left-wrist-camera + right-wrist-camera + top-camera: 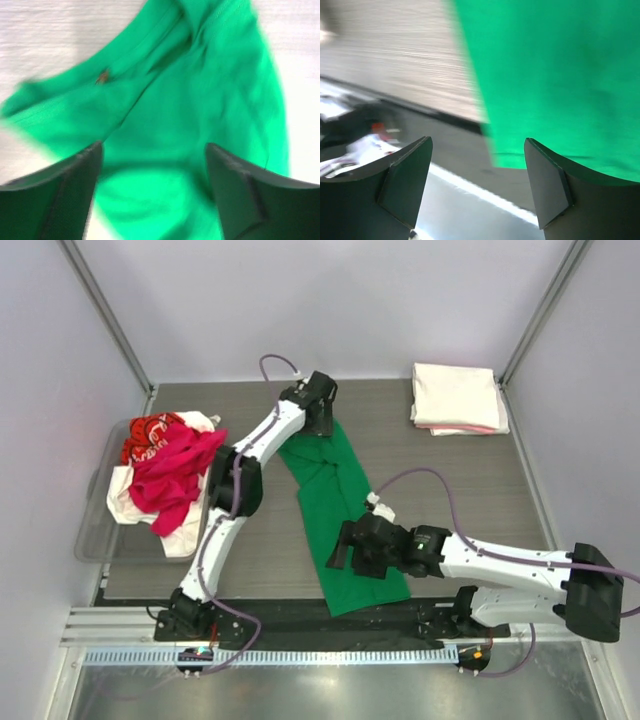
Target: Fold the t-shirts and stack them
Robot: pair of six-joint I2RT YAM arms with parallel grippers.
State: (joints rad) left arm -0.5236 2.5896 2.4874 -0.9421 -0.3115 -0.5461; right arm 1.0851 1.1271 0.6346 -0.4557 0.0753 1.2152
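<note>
The bright green t-shirt point(338, 495) lies as a long, partly folded strip down the middle of the table. My left gripper point(320, 426) hovers open over its far end. The left wrist view shows the green cloth point(190, 90) below and between the fingers point(75, 190), with nothing gripped. My right gripper point(336, 550) is open at the left edge of the shirt's near end. In the right wrist view the shirt's hem corner point(555, 75) lies ahead, apart from the fingers point(407, 175). Folded cream-white and pink tees point(457, 397) are stacked at the back right.
A clear plastic bin point(93, 535) at the left holds a heap of magenta-red point(175, 475), white point(125, 505) and red printed point(150, 435) shirts. The table's front edge and a metal rail point(300, 655) run just below the green shirt's near end.
</note>
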